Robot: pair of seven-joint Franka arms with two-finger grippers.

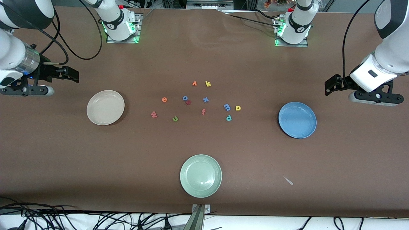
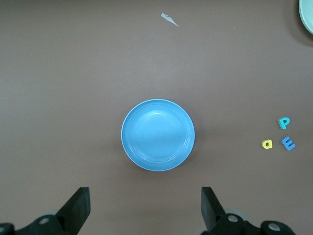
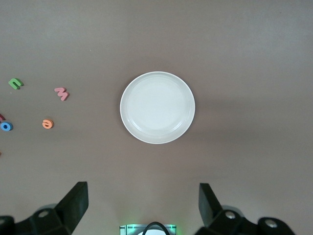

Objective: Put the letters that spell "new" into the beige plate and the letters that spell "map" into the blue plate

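We see both plates empty, all twelve letters lying between the beige plate and blue plate, and our left gripper and right gripper wide open, holding nothing.

A pale green plate sits on the brown bench. Farther from the front camera than the plate lie an orange v, yellow k, blue o, dark red k, blue x and red f. A white scrap lies beside the plate, toward the left arm's end.
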